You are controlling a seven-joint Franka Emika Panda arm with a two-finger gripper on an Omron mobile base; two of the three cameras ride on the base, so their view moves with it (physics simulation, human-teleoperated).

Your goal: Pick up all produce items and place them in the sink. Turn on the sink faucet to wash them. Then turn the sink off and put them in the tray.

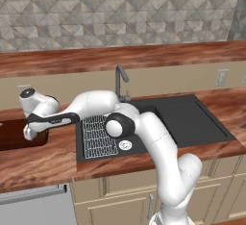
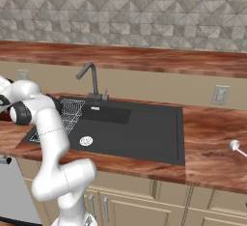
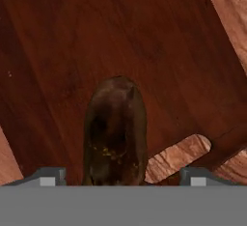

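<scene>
Soft even light, slightly blurry render

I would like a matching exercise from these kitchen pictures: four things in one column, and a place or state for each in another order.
Things:
1. produce item
2. wire rack
3. faucet
4. gripper

Places or states:
A. behind the sink, on its back rim
B. open, fingers wide apart
C. lying in the wooden tray
D. in the sink's left part

Pairs: 1-C, 2-D, 3-A, 4-B

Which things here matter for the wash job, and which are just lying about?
Job:
produce item lying in the tray
sink
faucet
gripper, jaws wide apart

Lying about:
wire rack
wall outlet
white utensil on counter
</scene>
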